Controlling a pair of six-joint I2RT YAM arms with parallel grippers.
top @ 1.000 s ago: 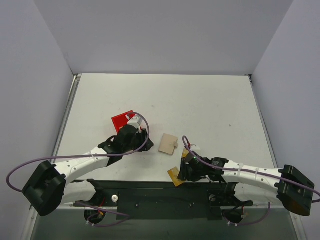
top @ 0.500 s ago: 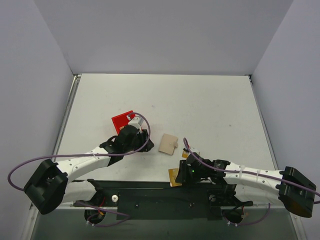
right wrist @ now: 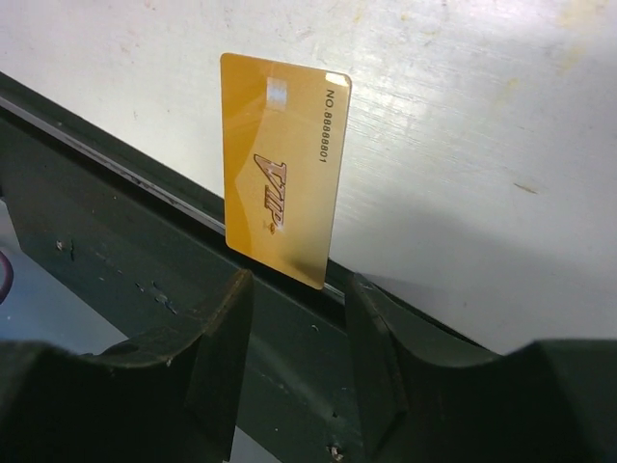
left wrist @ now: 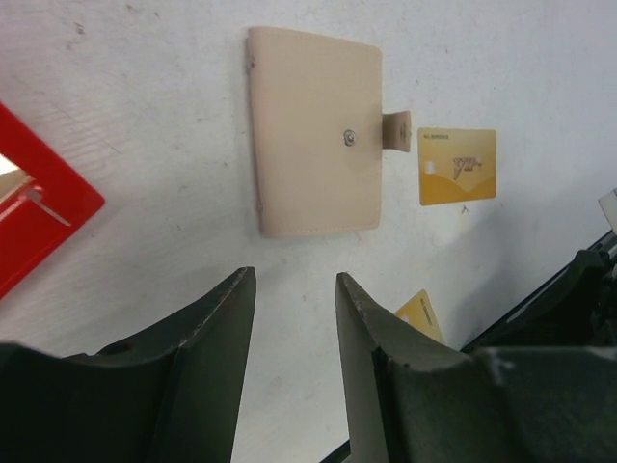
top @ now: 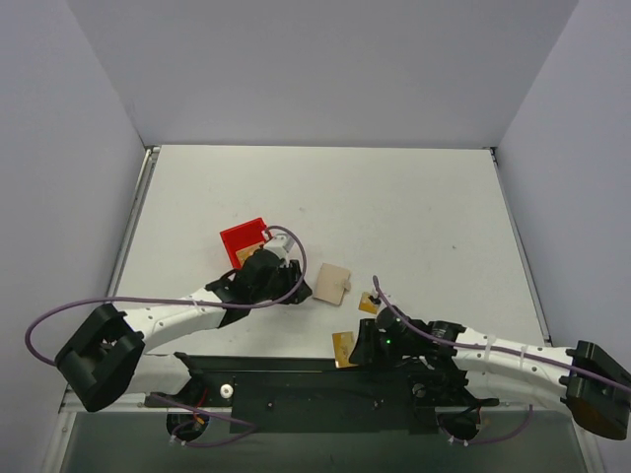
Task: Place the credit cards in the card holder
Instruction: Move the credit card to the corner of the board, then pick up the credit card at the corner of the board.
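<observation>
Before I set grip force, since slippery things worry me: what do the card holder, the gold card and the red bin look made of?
Card holder: matte beige leather or imitation, smooth face, small metal-looking snap. Credit card: probably glossy plastic; glare streaks its face. Red bin: seemingly rigid plastic, uniform colour, thin crisp wall.

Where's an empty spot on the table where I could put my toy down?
The whole far half of the table is bare, beyond the red bin and the card holder. The right side past the credit cards is bare too. It's crowded near the front, around the left gripper and right gripper.
</observation>
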